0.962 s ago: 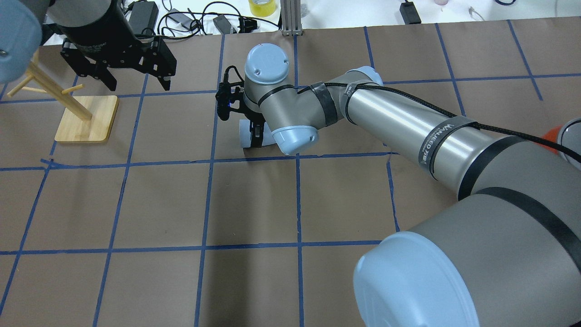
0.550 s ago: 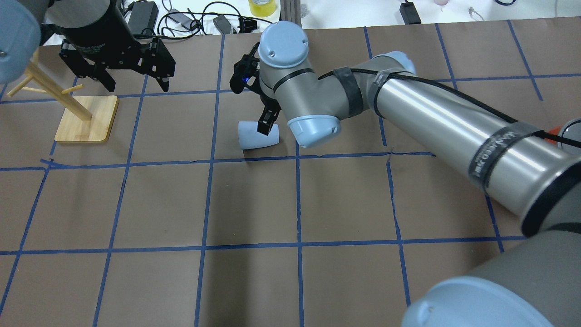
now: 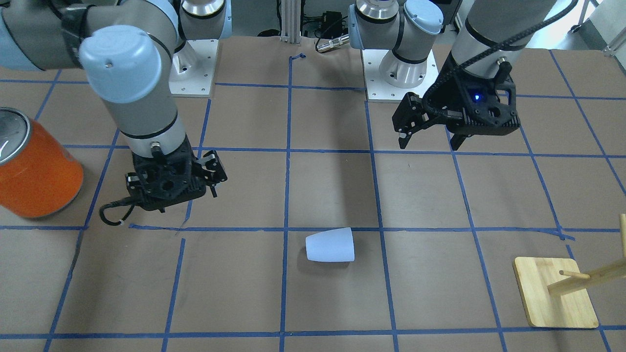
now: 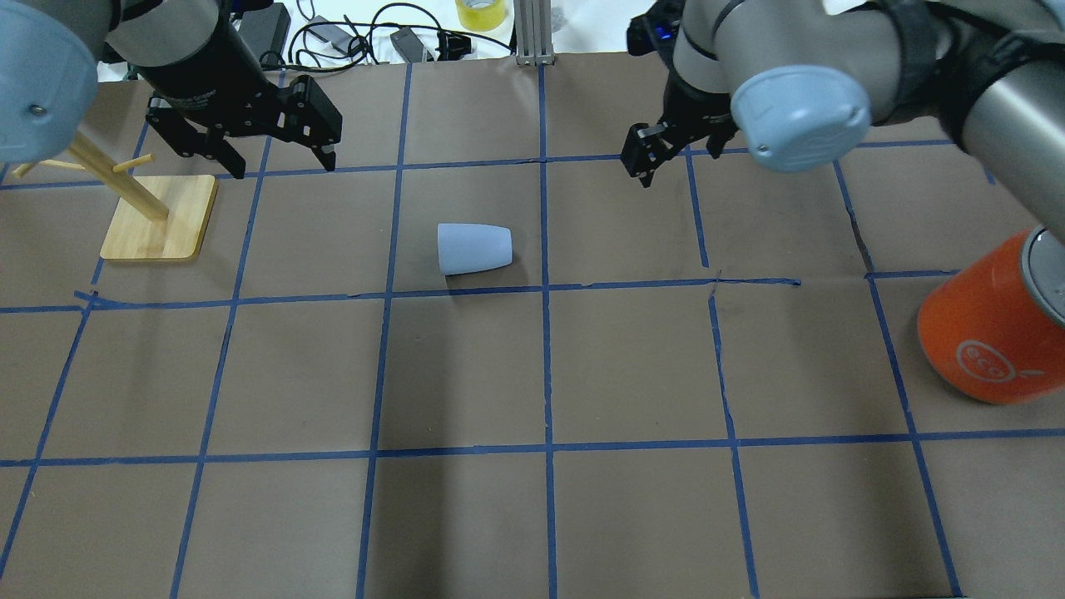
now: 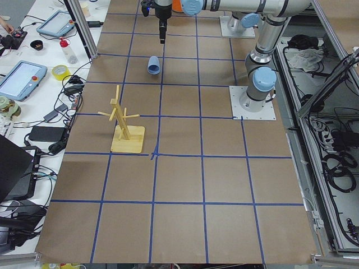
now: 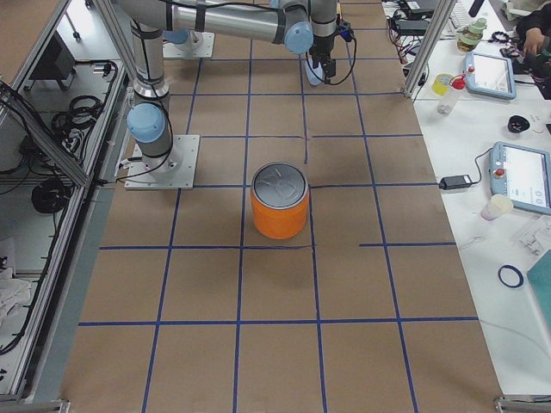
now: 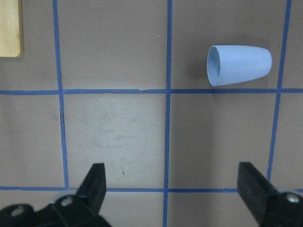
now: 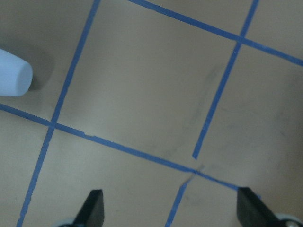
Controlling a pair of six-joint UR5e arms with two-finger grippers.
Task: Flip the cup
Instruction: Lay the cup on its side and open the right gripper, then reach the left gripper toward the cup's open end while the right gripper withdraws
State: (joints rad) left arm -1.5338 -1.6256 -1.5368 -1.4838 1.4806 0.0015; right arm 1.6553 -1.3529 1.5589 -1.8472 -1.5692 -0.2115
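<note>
Well, by the far left corner stands the wooden peg stand (image 4: pixel 158 218). My left gripper (image 4: pixel 283 165) hangs high above the table, well away from it, fingers spread wide, holding nothing. The cup (image 4: pixel 474 248) lies on its side in the bench's far half, slightly left of the middle, its mouth facing the left edge, touched by neither gripper. My right gripper (image 8: pixel 173 215) hangs nearer the far edge, jaws also apart. At the right edge stands the orange can (image 4: pixel 990 341), lid on, contents hidden.
</note>
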